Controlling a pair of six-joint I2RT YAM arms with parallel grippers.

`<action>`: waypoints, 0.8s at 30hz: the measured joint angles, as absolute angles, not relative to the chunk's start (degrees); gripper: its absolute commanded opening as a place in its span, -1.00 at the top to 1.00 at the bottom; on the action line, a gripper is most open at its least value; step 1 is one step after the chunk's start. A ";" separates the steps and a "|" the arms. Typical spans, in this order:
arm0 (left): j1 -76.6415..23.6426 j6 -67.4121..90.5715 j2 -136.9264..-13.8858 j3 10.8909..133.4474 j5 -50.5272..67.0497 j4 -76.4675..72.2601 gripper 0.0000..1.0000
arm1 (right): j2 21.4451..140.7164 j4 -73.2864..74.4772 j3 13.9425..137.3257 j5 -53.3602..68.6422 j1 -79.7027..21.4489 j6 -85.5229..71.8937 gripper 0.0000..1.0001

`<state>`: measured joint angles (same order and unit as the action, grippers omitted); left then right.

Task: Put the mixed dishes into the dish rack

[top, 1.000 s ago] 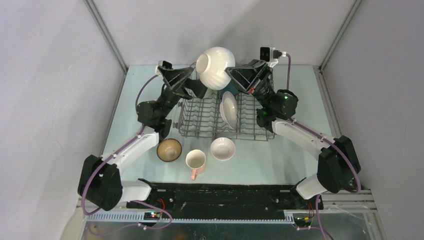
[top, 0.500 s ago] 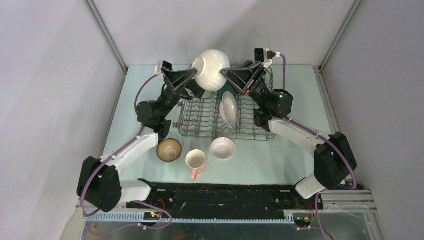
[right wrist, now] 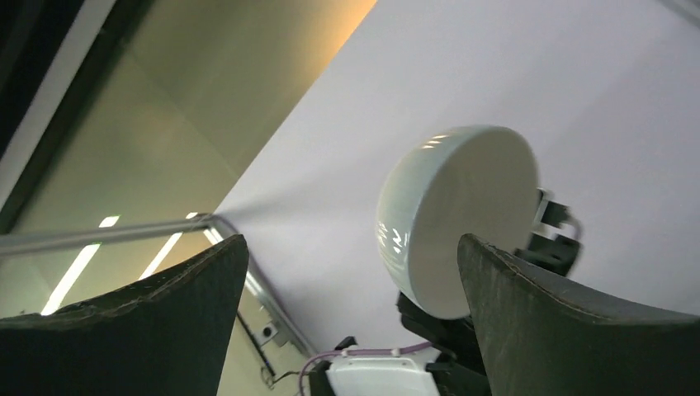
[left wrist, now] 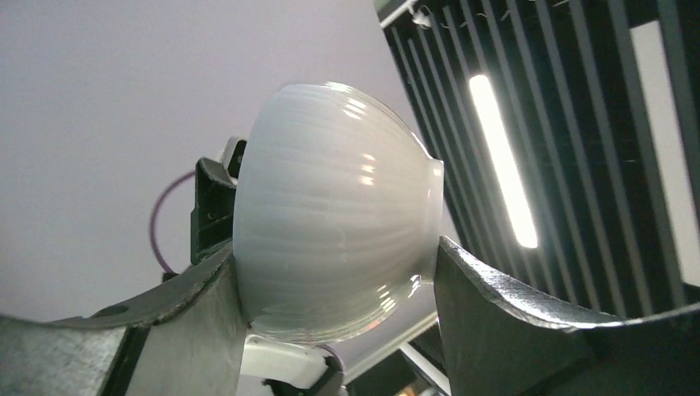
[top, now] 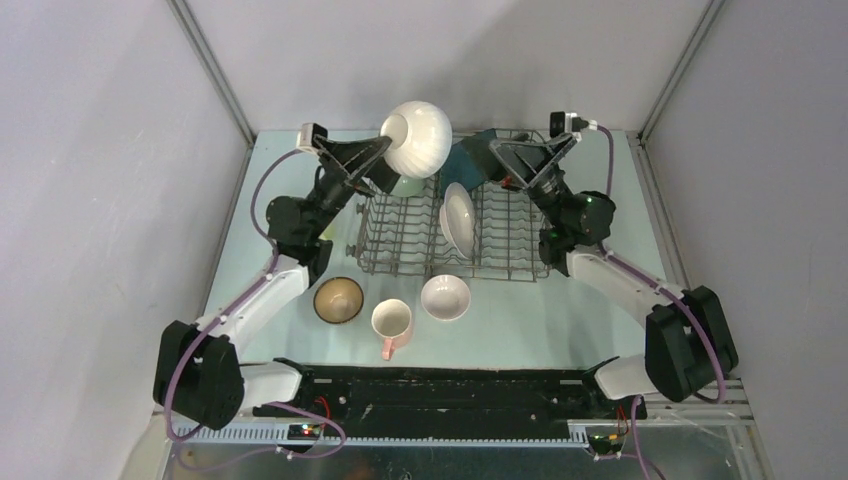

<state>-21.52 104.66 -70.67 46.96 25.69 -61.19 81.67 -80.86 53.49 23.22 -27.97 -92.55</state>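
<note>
Teal table (top: 545, 325), left arm (top: 296, 222) raised, holding bowl (top: 420, 140)

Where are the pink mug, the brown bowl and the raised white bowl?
pink mug (top: 391, 320): top view, its inner hollow.
brown bowl (top: 338, 299): top view, its inside.
raised white bowl (top: 420, 140): top view, its ribbed outer wall.

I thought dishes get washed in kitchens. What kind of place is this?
Probably a robot testing booth, not a kitchen: plain grey walls around a table, a dish rack, two robot arms bolted at its edge.
</note>
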 measured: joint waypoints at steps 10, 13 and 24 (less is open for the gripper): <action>-18.33 89.71 -70.43 46.96 24.93 -45.71 1.00 | 71.83 -66.43 40.91 22.06 -19.90 -86.48 -0.99; -17.17 83.74 -70.72 46.96 23.44 -39.18 1.00 | 67.29 -60.55 39.97 22.24 -18.20 -82.94 -0.99; -12.03 71.18 -80.25 48.86 20.99 -26.72 1.00 | 51.11 -39.75 39.90 21.08 -16.25 -68.05 -0.97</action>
<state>-12.03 71.18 -80.25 48.86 20.99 -26.72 51.11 -39.75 39.90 21.08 -16.25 -68.05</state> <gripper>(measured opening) 0.725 0.992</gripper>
